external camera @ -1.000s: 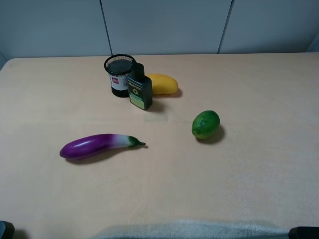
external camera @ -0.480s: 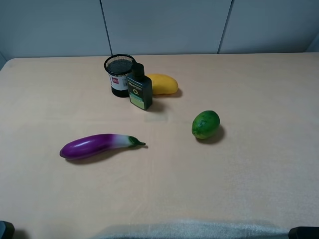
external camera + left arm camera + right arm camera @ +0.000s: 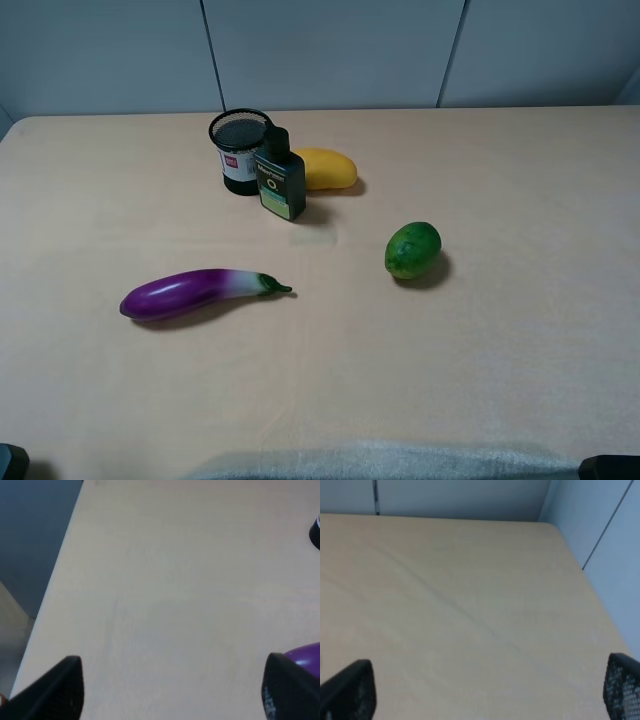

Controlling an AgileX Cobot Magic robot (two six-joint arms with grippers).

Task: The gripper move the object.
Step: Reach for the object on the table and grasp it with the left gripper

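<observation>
The purple eggplant [image 3: 195,293] lies on the tan table [image 3: 520,330] at the left, its green stem pointing right. A sliver of its purple end shows in the left wrist view [image 3: 306,655]. My left gripper [image 3: 172,690] is open, its two black fingertips [image 3: 55,690] spread wide above bare table, with the eggplant just past one finger. My right gripper [image 3: 485,690] is open too, its fingertips [image 3: 350,690] far apart over bare table near the table's corner. In the exterior high view only dark bits of the arms show at the bottom corners.
A black mesh cup [image 3: 240,150], a dark bottle [image 3: 279,177] and a yellow mango-like fruit [image 3: 325,168] stand together at the back. A round green fruit [image 3: 413,250] sits right of centre. A grey cloth [image 3: 390,462] lies at the front edge.
</observation>
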